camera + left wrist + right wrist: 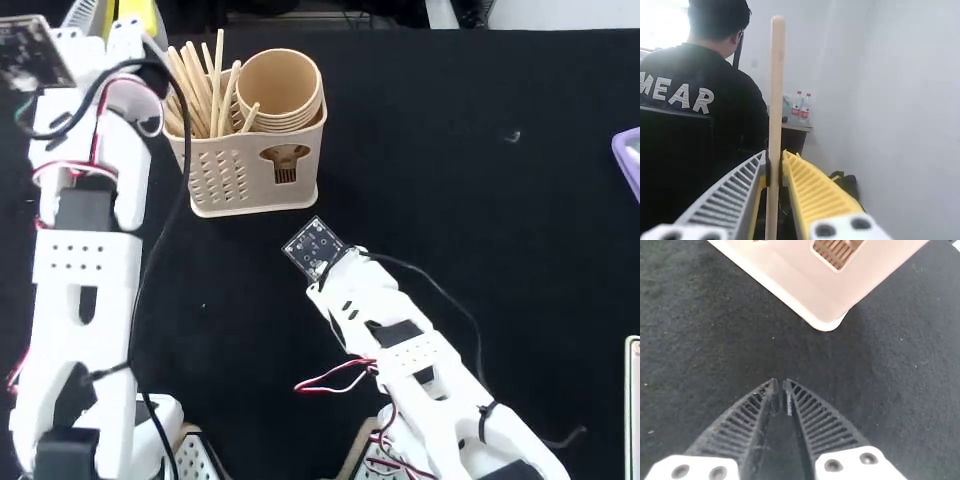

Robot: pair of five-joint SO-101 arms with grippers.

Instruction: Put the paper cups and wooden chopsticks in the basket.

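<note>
The basket stands on the bench, toward its far left. A stack of cups sits in the basket's right compartment, and chopsticks lean in its left one. The left arm runs along the bench's left side, beside the basket. One chopstick is clamped in the left pincer and reaches past its tips. The right arm comes from the near edge, in front of the basket. The right pincer, tips together, hangs over the bench near a basket corner, apart from it.
</note>
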